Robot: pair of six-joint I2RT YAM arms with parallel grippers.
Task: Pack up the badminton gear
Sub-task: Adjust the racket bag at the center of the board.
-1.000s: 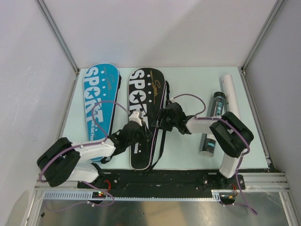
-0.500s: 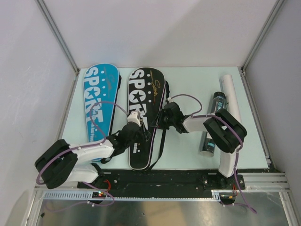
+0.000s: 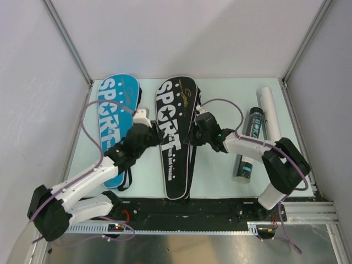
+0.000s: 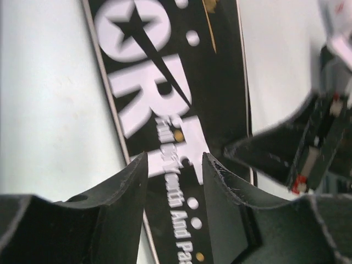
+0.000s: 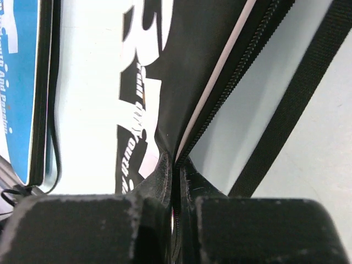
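The black "SPORT" racket bag lies lengthwise mid-table. My right gripper is shut on its right zipper edge, pinching the black fabric between the fingertips. My left gripper hovers open over the bag's left edge, and the white lettering shows between its fingers. The blue "SPORT" racket bag lies flat to the left. A black shuttle tube and a white tube lie at the right. No racket or shuttlecock shows.
A black carry strap trails off the black bag's right side onto the pale green table. The blue bag's edge shows at the left of the right wrist view. White walls and metal frame posts enclose the table on three sides.
The right gripper has shut on the black bag's zipper edge. The bag has swung and shifted right. The left arm has stretched out to the bag's upper left, its jaws a little wider.
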